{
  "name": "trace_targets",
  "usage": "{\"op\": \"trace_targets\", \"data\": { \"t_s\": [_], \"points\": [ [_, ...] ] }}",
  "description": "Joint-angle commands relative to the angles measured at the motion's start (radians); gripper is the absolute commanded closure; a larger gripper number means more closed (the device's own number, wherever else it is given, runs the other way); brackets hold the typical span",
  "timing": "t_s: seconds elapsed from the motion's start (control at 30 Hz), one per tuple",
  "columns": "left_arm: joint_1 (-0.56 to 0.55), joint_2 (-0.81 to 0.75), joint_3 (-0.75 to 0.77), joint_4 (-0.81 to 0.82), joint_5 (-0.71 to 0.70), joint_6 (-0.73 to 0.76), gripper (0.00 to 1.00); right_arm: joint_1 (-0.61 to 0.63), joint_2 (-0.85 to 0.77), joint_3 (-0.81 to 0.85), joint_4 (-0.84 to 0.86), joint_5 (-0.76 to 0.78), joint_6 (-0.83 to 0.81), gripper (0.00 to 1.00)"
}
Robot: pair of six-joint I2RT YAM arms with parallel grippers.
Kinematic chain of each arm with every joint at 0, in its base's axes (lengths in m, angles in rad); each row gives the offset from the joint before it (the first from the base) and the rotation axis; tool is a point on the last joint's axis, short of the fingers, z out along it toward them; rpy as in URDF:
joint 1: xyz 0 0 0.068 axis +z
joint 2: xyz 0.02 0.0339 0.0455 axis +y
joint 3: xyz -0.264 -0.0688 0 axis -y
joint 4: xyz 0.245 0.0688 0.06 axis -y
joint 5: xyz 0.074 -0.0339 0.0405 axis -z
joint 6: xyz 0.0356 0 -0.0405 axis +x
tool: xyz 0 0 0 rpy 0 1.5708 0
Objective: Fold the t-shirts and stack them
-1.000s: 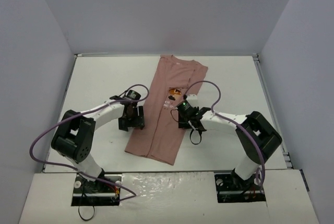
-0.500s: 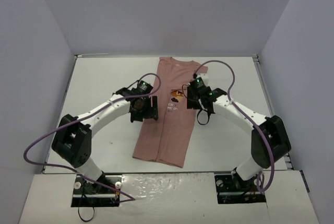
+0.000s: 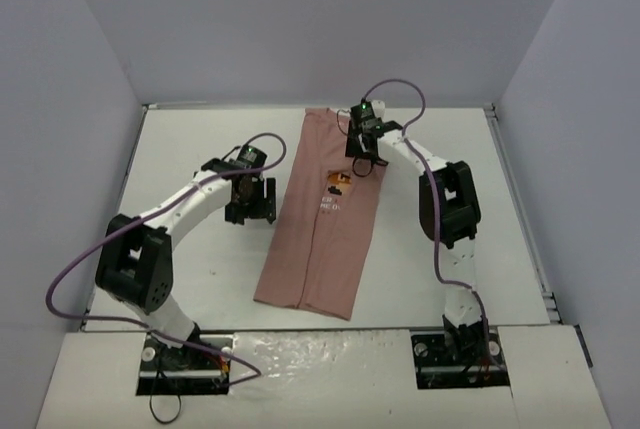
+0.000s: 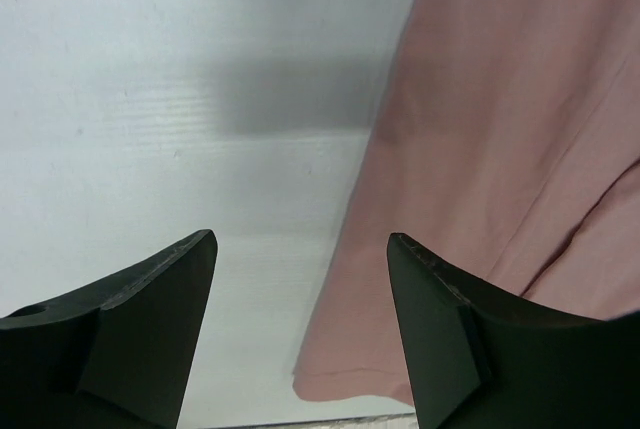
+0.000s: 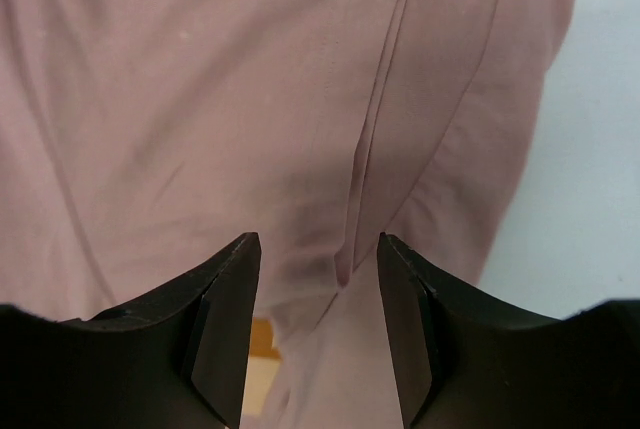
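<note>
The dusty-pink t-shirt [image 3: 325, 219] lies on the white table as a long strip, sides folded inward, its chest print [image 3: 337, 189] partly showing. My left gripper [image 3: 250, 201] is open and empty, just left of the shirt's left edge; the left wrist view shows the shirt's edge and a bottom corner [image 4: 500, 149] between and beyond the fingers. My right gripper [image 3: 362, 154] is open and empty above the shirt's upper right part; the right wrist view shows folded pink cloth [image 5: 250, 99] with a fold flap between the fingers and a bit of orange print [image 5: 262, 337].
The white table [image 3: 180, 159] is boxed in by grey walls at the back and both sides. A raised rim [image 3: 520, 199] runs along the right side. The arm bases [image 3: 180, 349] stand at the near edge.
</note>
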Motion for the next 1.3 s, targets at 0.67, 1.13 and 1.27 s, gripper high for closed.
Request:
{"op": "trace_targets", "data": {
  "t_s": [0.67, 1.13, 1.27],
  "points": [
    [0.016, -0.295, -0.206, -0.051, 0.039, -0.051, 0.34, -0.037, 0.378, 0.601, -0.005, -0.078, -0.222, 0.52],
    [-0.093, -0.286, -0.289, -0.003, 0.079, -0.144, 0.34, -0.003, -0.569, -0.401, -0.004, -0.005, -0.149, 0.51],
    [-0.137, -0.274, -0.320, 0.027, 0.084, -0.167, 0.34, 0.129, -0.757, -0.747, -0.005, -0.018, 0.003, 0.51]
  ]
}}
